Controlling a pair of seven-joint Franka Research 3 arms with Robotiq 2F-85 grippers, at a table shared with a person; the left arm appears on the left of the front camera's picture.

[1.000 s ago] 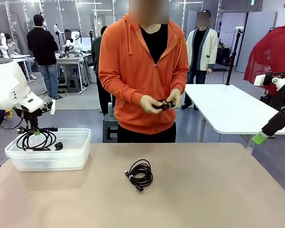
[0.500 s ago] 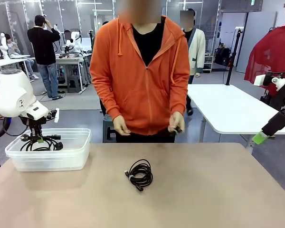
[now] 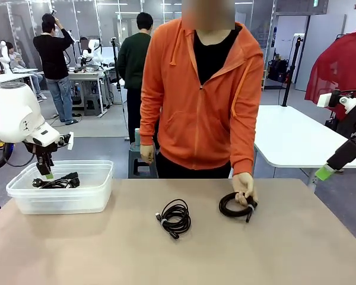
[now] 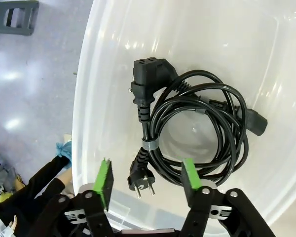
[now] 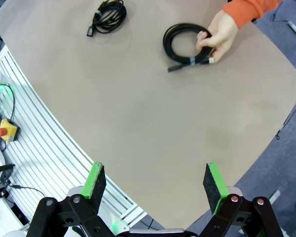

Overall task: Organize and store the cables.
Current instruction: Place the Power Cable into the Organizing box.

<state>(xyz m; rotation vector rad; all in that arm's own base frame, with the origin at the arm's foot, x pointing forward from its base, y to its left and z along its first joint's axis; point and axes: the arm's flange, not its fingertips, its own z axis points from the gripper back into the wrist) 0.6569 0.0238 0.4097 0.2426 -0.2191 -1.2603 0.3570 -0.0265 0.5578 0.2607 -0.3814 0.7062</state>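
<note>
Down on the floor of the clear plastic tub [image 4: 103,74] lies a loose coil of black power cord [image 4: 202,123]. It is banded at one side, with its angled socket end close to the tub wall and its two-pin plug pointing toward my left claw [image 4: 146,173]. That claw hangs right over the coil, above it and not touching. Its green pads stand wide apart with nothing gripped, and through the wrist camera I see the plug in the gap between them, lower down. From the front camera the claw sits over the tub's left part, about at the rim.

The tub stands at the left end of the tan table [image 3: 285,249]. Near the table's middle a second, smaller coil of thin black cable [image 3: 175,217] lies by itself. Just to its right a third black coil [image 3: 232,206] is held just over the tabletop, with the person's hand [image 3: 244,185] on its right edge; the sleeve is orange. My right claw [image 5: 154,174] is held high off the table's right side, well apart from every coil, pads spread wide and empty.
</note>
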